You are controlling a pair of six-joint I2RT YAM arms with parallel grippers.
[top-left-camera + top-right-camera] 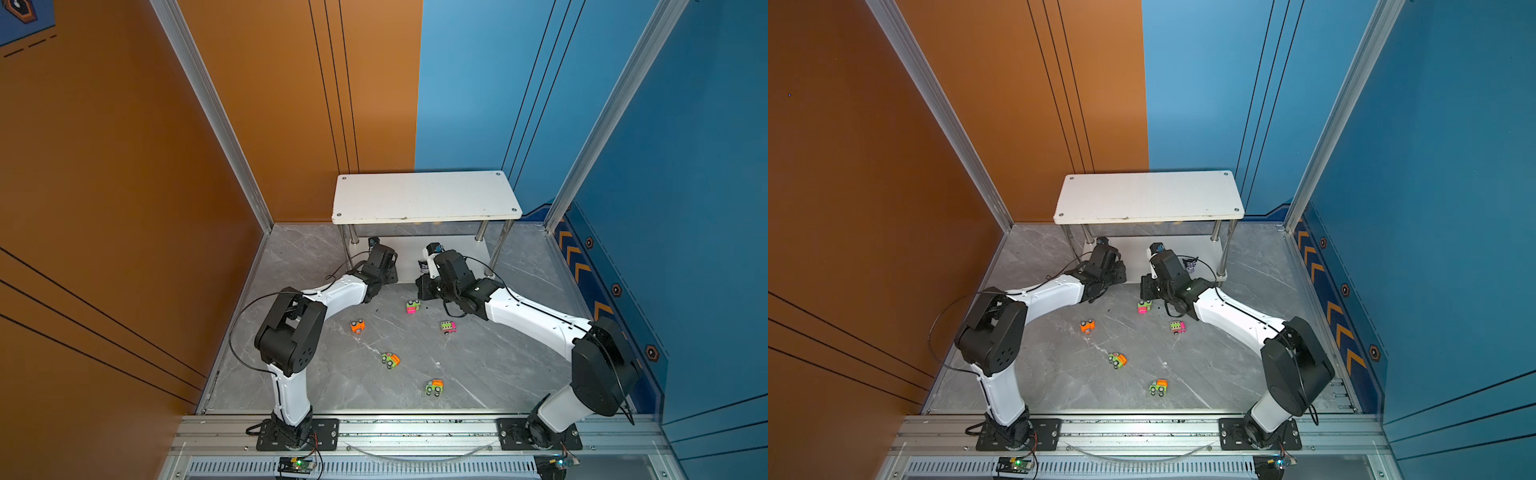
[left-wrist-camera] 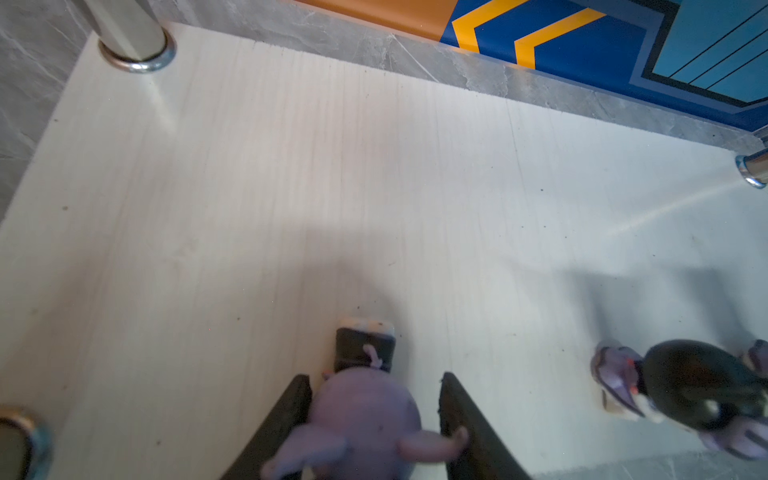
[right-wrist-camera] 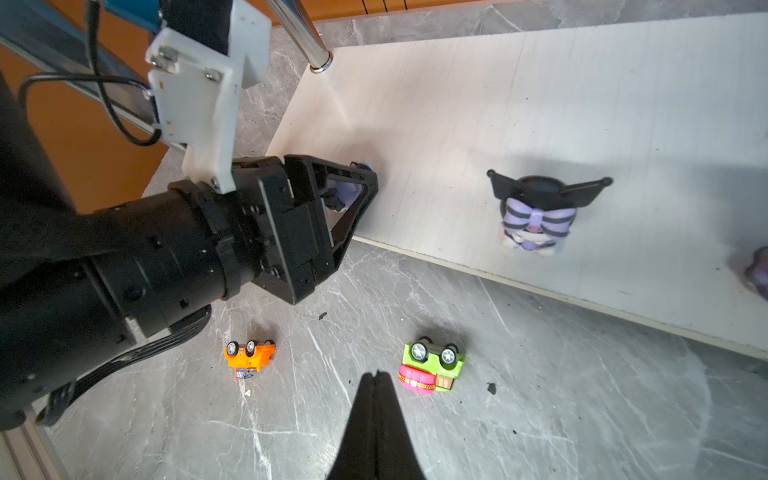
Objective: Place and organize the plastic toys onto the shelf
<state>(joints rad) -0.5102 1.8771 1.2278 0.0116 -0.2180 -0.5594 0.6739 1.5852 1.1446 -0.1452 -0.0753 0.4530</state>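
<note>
Five cars [image 1: 390,360] lie on the surface [image 1: 478,374] in both top views, the green-and-pink car [image 1: 412,306] nearest the right arm [image 1: 536,320]; the left arm [image 1: 332,293] reaches under the shelf [image 1: 424,199]

Left wrist view: the left fingers [image 2: 286,419] flank a purple figure [image 2: 365,415] over the lower board [image 2: 291,166]; a slit shows at one side, so I cannot tell whether they grip it

Right wrist view: the right fingers [image 3: 365,415] are clenched and empty, with that car [image 3: 432,365] just beside their tips, tipped over, its long axis across the way they point
</note>
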